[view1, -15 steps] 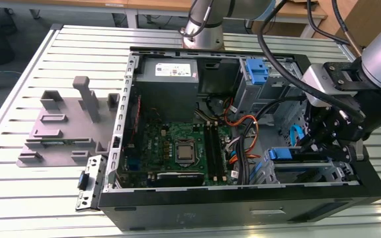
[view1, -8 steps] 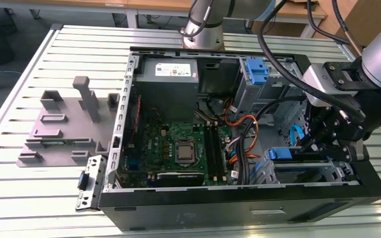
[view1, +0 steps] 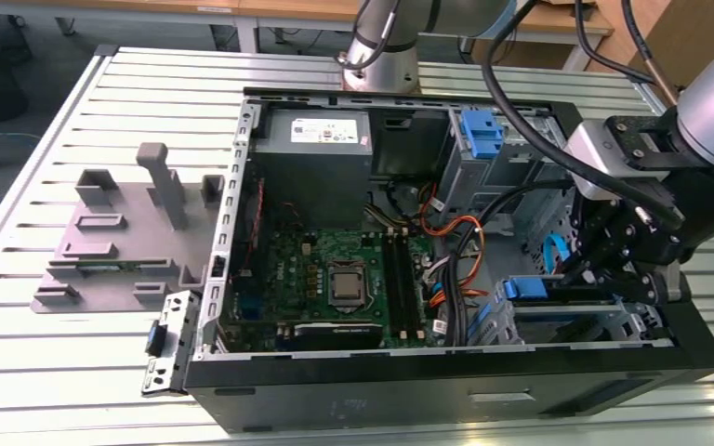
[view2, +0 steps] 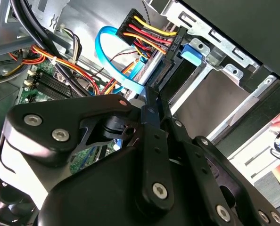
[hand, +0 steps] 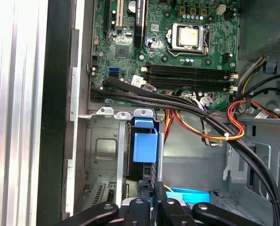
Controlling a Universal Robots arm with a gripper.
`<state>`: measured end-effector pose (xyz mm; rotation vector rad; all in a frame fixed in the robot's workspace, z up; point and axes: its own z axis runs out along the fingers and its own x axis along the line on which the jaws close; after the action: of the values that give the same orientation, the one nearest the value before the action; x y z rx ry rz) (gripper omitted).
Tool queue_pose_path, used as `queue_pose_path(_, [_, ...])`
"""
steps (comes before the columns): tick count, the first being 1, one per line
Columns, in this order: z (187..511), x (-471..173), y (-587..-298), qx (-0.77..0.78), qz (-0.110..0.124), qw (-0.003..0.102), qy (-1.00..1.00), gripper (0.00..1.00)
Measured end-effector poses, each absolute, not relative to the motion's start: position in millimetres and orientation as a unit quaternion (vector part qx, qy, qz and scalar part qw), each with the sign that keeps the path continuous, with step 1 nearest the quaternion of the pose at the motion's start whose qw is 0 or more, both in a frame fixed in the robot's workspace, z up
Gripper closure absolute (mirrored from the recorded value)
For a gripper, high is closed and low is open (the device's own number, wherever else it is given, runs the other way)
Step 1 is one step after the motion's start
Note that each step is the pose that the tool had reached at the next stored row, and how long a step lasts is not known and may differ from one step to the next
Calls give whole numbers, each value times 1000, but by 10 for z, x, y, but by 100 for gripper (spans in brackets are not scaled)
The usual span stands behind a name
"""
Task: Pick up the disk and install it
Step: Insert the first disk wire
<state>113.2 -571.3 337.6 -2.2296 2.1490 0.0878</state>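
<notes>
On the slatted metal bench (view1: 34, 353), going from the exterior view's left, a grey moulded fixture (view1: 115, 246) with upright posts stands near the bench's left edge, and a small metal bracket (view1: 165, 344) lies just beside the open computer case (view1: 456, 395). Inside the case a grey power-supply box (view1: 317, 139) sits at the far wall, with the green motherboard (view1: 332, 279) below it on the case floor. Further right, a bare blue bracket (view1: 483, 139) stands upright in the far drive cage, and orange and black cables (view1: 456, 251) cross the middle.

At the near right corner of the case, the disk (view1: 524, 288) sits edge-up in the metal drive bay (view1: 568, 325), its blue carrier tab showing at the top; the first wrist view shows that blue tab (hand: 144, 143) between the bay's rails. The tool (view1: 612, 269) hangs directly over the bay, just beside the disk. Whether its fingers are parted or closed, or grip anything, cannot be told.
</notes>
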Motion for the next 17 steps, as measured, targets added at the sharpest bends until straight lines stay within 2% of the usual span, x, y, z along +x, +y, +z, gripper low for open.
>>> queue_pose_path(17, [3344, 1132, -5713, -720, 28, 22, 694, 84])
